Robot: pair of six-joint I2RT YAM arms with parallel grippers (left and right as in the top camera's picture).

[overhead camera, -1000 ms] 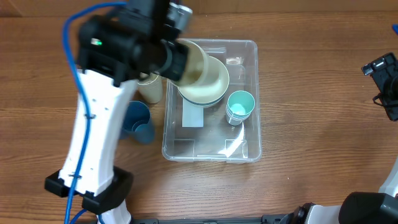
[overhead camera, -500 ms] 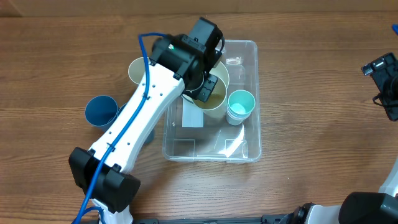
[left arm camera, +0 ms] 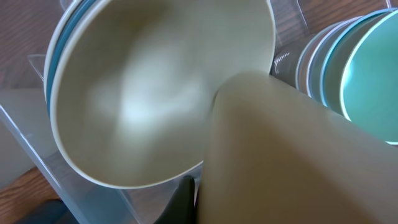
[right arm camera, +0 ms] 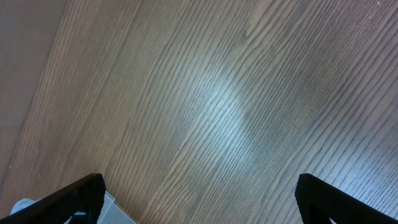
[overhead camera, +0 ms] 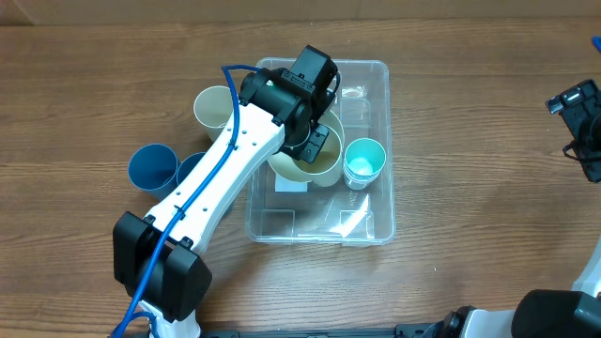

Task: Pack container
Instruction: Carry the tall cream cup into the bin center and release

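The clear container [overhead camera: 376,218] lies mid-table. In it are a cream bowl [overhead camera: 285,167] nested in a blue bowl and a stack of teal cups [overhead camera: 363,160]. My left gripper [overhead camera: 315,143] reaches into the container and is shut on a cream cup [overhead camera: 327,161], held tilted over the bowl. In the left wrist view the cup [left arm camera: 286,162] fills the lower right, one dark finger [left arm camera: 185,200] lies against it, and the bowl [left arm camera: 143,87] and teal cups [left arm camera: 367,81] sit beyond. My right gripper [overhead camera: 580,122] [right arm camera: 199,202] is open over bare wood at the right edge.
A cream cup [overhead camera: 214,108] stands on the table just left of the container. Two blue cups [overhead camera: 152,167] [overhead camera: 192,169] stand further left and lower, the second partly under my left arm. The table is brown wood [right arm camera: 205,93].
My left arm came down from close under the camera into the container with the cream cup. In the last half second it shifted slightly, uncovering the second blue cup. The right arm has not moved.
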